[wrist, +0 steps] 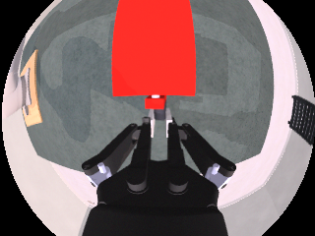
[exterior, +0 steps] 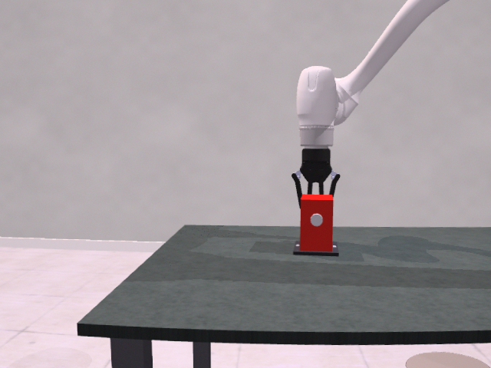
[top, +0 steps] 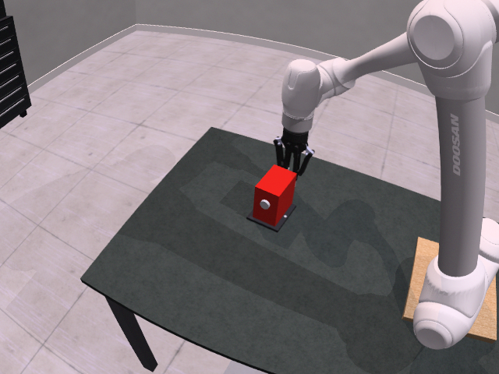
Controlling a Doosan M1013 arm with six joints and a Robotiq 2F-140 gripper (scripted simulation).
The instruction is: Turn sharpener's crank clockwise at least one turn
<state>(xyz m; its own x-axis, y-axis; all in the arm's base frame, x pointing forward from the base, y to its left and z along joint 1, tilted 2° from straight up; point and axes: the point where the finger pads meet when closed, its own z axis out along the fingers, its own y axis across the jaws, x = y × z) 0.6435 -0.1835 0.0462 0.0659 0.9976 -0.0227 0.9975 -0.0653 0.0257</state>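
Although the gripper was closed round the knob, completion was unconfirmed. Knob apparently near bottom; return to top probably remained.
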